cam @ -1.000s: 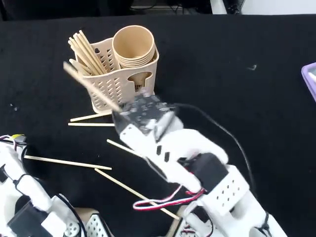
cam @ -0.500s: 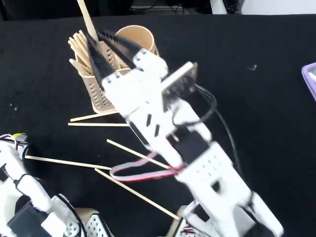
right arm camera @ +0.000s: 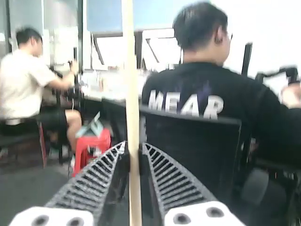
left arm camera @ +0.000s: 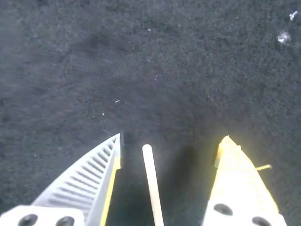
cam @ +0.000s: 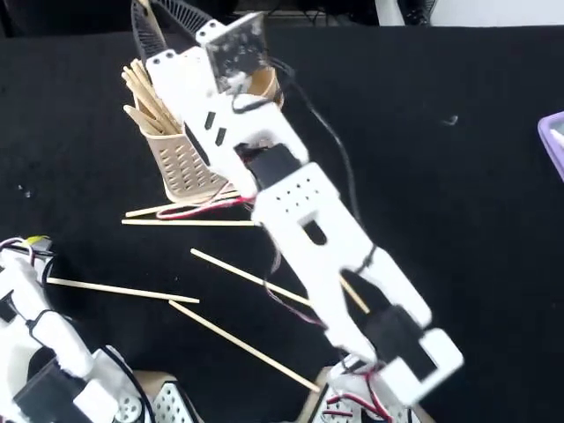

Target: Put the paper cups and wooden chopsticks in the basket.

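Note:
My right gripper [cam: 155,11] is raised above the far side of the beige slotted basket [cam: 181,163], shut on a wooden chopstick [right arm camera: 129,70] that stands upright between its ribbed fingers [right arm camera: 101,181]. The basket holds a bunch of chopsticks [cam: 145,92] and a stack of paper cups [cam: 267,84], which the right arm partly hides. Several loose chopsticks lie on the black table, among them one [cam: 119,289] near the left arm [cam: 35,330]. My left gripper [left arm camera: 171,139] is open just above the cloth, with the end of a chopstick [left arm camera: 153,188] between its fingers and untouched.
The right arm stretches from the near edge across the table's middle and covers part of the chopsticks [cam: 251,278] beneath it. A purple object [cam: 552,141] sits at the right edge. The right half of the black table is bare.
The right arm has swung up and away from the table in front of the basket to above it, and the held chopstick has turned from slanted to upright. The left arm has kept still.

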Robot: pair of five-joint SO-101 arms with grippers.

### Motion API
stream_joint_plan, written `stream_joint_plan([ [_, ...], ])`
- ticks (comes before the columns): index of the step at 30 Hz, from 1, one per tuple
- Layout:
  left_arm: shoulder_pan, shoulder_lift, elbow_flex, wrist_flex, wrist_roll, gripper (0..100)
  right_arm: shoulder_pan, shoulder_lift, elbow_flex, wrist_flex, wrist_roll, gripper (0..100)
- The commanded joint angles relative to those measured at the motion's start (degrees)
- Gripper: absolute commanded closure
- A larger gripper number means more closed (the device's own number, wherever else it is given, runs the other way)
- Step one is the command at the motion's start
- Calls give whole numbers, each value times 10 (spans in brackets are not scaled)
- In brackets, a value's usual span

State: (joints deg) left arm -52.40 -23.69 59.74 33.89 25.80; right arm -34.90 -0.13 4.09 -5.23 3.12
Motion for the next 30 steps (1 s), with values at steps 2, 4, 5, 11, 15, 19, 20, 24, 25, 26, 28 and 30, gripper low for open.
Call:
stream_joint_plan([
  [2,8,-19,-12,-7,2,679,11,31,-38,-12,-4,986],
  [4,8,-19,-12,-7,2,679,11,42,-38,7,-5,976],
  [5,8,-19,-12,-7,2,679,11,45,-40,29,-5,953],
  [11,9,-19,-12,-7,2,679,12,24,-91,190,-5,792],
  [15,9,-19,-12,-7,2,679,12,-42,-109,304,-5,819],
  [19,9,-19,-12,-7,2,679,13,-135,-95,450,-4,842],
  [20,9,-19,-12,-7,2,679,13,-161,-85,491,-2,847],
  [24,9,-19,-12,-7,2,679,13,-259,-12,616,-1,845],
  [25,9,-19,-12,-7,2,679,18,-280,15,633,0,845],
  [26,9,-19,-12,-7,2,679,30,-302,46,650,0,846],
  [28,10,-19,-12,-7,2,679,53,-345,115,672,-4,846],
  [30,10,-19,-15,-7,2,679,81,-385,199,673,-4,846],
])
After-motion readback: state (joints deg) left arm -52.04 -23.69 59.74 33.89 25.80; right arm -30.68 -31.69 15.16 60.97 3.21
